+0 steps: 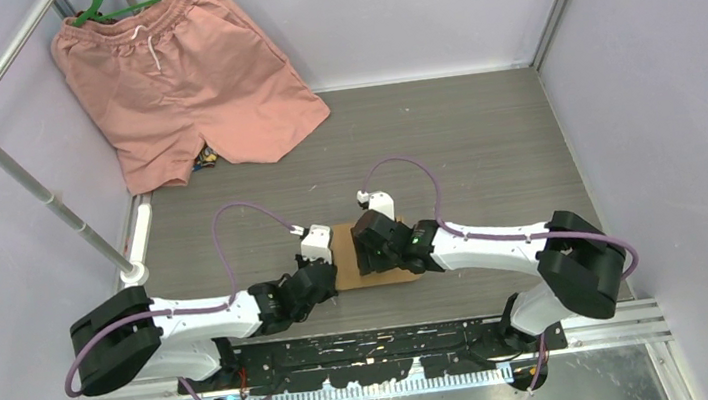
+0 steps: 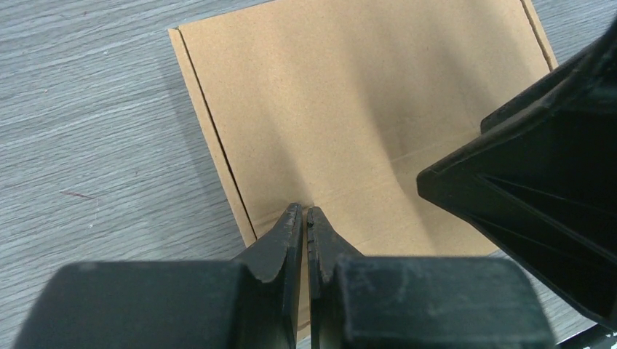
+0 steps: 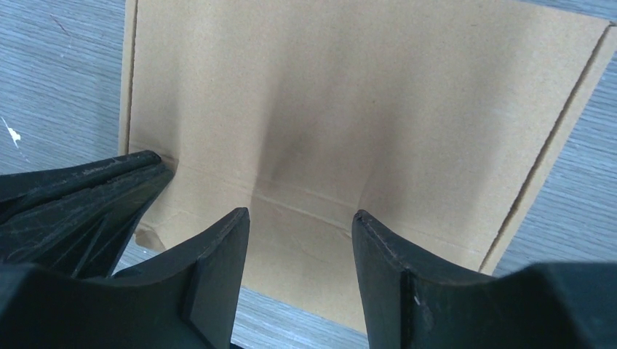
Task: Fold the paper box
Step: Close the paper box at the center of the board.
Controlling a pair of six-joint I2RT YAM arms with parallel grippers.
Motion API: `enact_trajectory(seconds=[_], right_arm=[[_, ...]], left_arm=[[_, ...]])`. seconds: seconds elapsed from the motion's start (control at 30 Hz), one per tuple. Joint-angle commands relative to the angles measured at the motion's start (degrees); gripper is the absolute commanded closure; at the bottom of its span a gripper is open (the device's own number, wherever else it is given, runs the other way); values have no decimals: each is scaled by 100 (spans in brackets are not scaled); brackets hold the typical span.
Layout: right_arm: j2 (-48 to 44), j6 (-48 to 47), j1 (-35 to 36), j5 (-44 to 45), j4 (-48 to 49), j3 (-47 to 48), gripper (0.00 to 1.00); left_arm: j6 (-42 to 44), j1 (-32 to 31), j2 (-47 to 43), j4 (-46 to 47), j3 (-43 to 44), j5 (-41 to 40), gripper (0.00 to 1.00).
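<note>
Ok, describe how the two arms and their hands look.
Both the left arm and right arm have white shells, bulky black joints and a looping purple cable. The left hand and right hand have matte black, tapering fingers.

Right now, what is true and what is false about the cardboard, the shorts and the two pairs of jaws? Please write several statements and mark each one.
1. The left jaws are shut. True.
2. The right jaws are shut on the cardboard. False: they stand open above it.
3. The cardboard lies on the table between the two arms. True.
4. The shorts lie on top of the cardboard. False: they are at the far left corner, apart from it.
</note>
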Motion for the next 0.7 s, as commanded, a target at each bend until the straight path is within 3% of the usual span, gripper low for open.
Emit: enact_trajectory(seconds=[0.0, 0.4, 0.67], right_arm=[[-463, -48, 37, 144, -243, 256, 40], [-1368, 103, 78, 93, -817, -220, 40], [-1194, 83, 486, -78, -793, -165, 41]], left_arm=[[-107, -27, 27, 71, 20, -91, 93], [14, -31, -390, -181, 52, -155, 93], [52, -32, -832, -455, 29, -156, 92]])
